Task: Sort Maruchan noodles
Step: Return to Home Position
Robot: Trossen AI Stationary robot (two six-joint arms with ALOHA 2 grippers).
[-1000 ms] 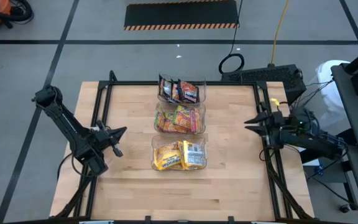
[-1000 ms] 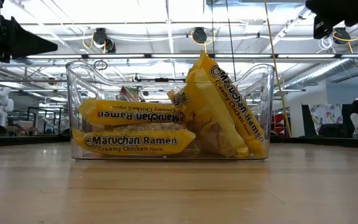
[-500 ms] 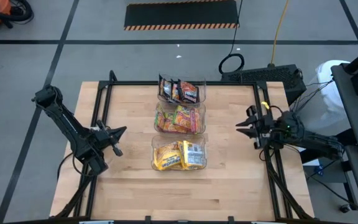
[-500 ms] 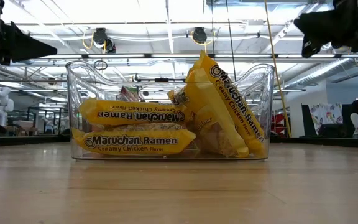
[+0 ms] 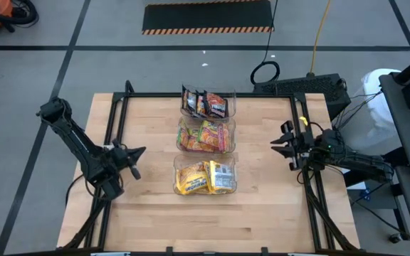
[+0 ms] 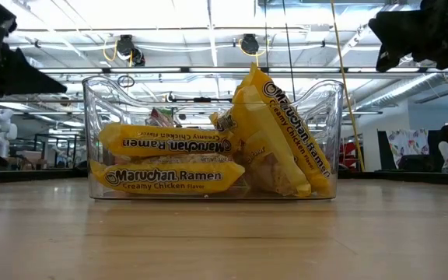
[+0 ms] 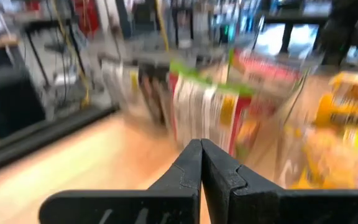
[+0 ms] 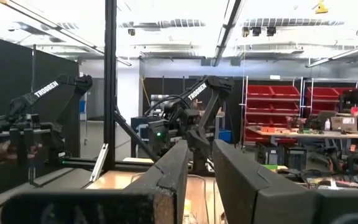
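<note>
Starting nearest: yellow Maruchan noodles point(image 5: 194, 179) packed in the near clear bin point(image 5: 175, 174), some flat, some leaning on end. Flanking it, well apart and pointing inward: left gripper point(image 5: 141, 150) clenched on nothing, right gripper point(image 5: 275, 145) slightly parted, empty. Farther along the same column, green-yellow packets point(image 5: 205, 135) in the centre bin point(image 5: 179, 136), then dark packets point(image 5: 206, 104) in the far bin point(image 5: 232, 107). Probably calls only for backing outward over bare table point(image 5: 148, 206), minding the frame rails point(image 5: 117, 121).

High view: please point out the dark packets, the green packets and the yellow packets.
dark packets point(image 5: 205, 104): high view, centre of the group.
green packets point(image 5: 205, 135): high view, centre of the group.
yellow packets point(image 5: 191, 180): high view, on the yellow wrapper at the group's left.
</note>
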